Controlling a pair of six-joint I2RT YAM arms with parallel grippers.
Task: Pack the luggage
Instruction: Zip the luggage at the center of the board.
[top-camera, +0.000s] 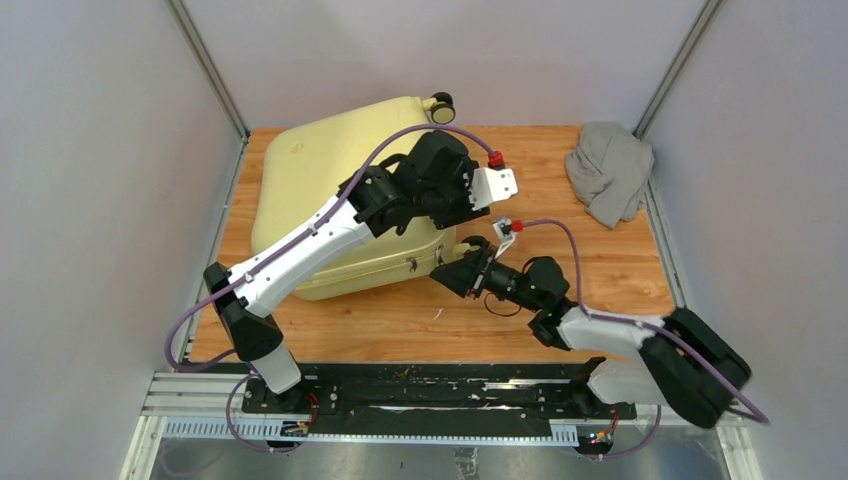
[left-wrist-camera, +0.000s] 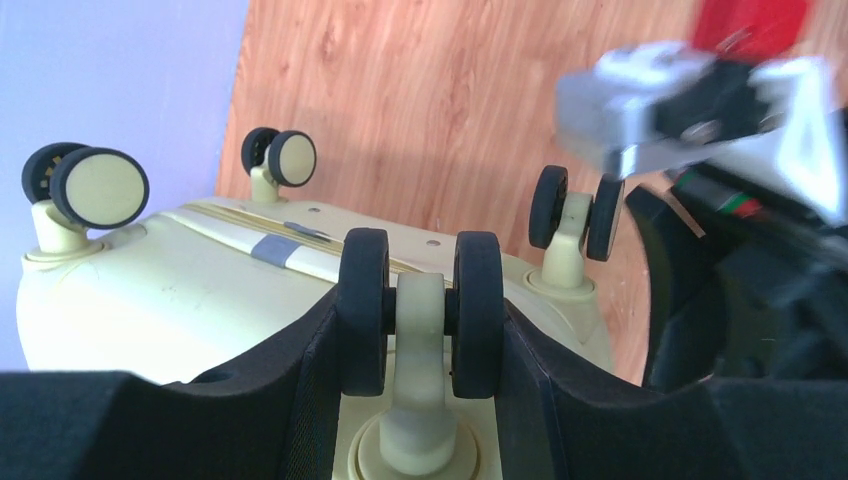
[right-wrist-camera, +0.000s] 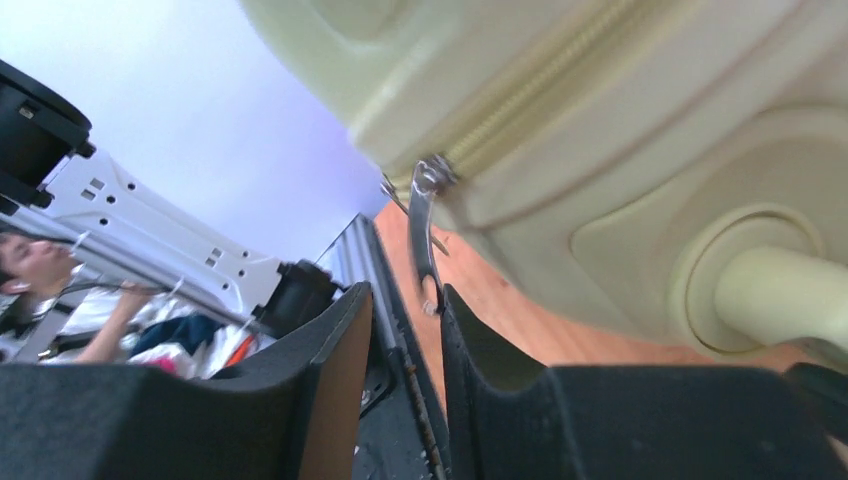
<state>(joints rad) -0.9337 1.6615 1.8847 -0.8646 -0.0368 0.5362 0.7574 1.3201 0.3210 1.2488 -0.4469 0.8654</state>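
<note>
Suitcase (top-camera: 310, 170): closed and lying flat on its broad side, on the left rear part of the wooden table (top-camera: 560, 270). Long axis runs roughly left to right, skewed a little. The wheeled end points right, toward the middle of the table. The zipper seam faces the near edge.

Left gripper (left-wrist-camera: 420, 345): reaches over the shell to the wheeled end. Its fingers (left-wrist-camera: 320, 360) are clamped on the near twin wheel (left-wrist-camera: 365, 310), one finger against each outer face. The other three wheels stand free behind it.

Right gripper (right-wrist-camera: 400, 335): low at the near right corner of the suitcase, just under the seam. Fingers are parted. The metal zipper pull (right-wrist-camera: 425, 230) hangs down with its tip in the gap, not pinched.

Grey cloth (top-camera: 610, 170): crumpled at the far right corner, well apart from the suitcase.
</note>
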